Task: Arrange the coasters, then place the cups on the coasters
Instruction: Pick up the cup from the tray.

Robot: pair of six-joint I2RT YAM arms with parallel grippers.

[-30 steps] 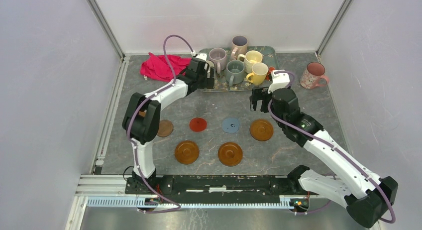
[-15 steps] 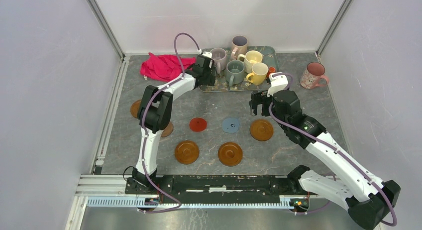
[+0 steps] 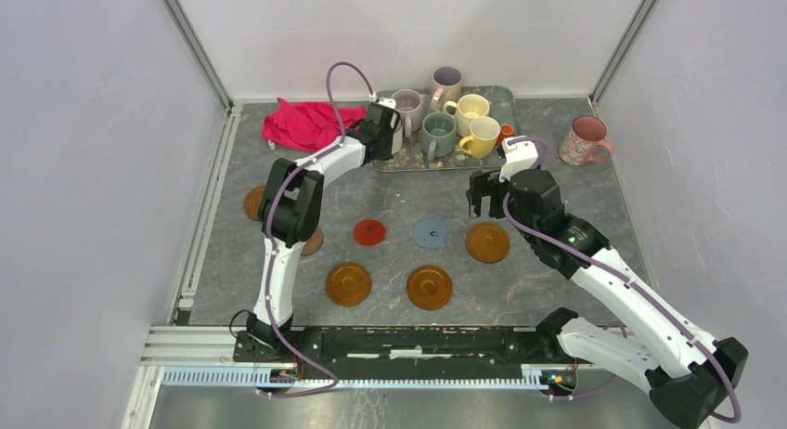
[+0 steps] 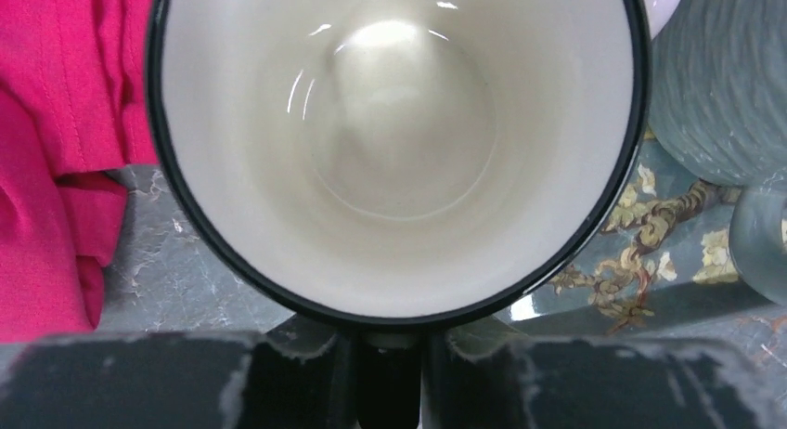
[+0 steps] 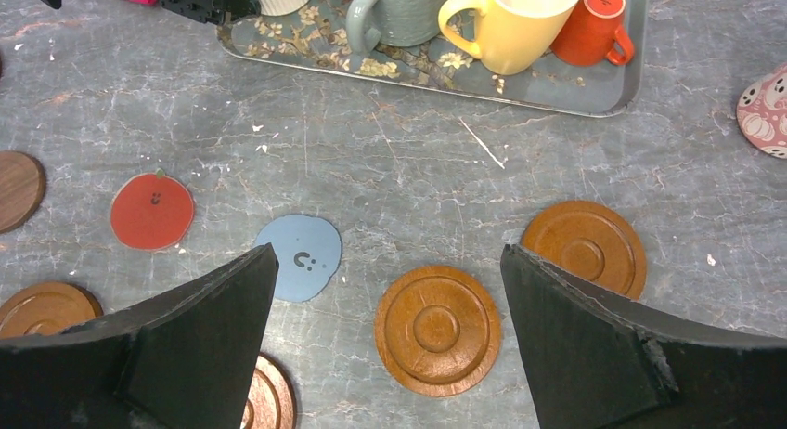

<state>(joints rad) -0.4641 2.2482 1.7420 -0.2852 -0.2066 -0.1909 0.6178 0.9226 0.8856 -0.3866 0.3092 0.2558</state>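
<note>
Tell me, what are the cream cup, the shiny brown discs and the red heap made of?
The cream cup looks like glazed ceramic: smooth inside, bright glints, dark rim. The brown discs may be varnished wood or plastic: glossy, with raised rings. The red heap is soft cloth, judging by its folds.

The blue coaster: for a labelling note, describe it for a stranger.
On the grey marbled table, look in front of the teal patterned tray. The flat round blue coaster lies between a red disc and a glossy amber disc; it alone is blue.
</note>
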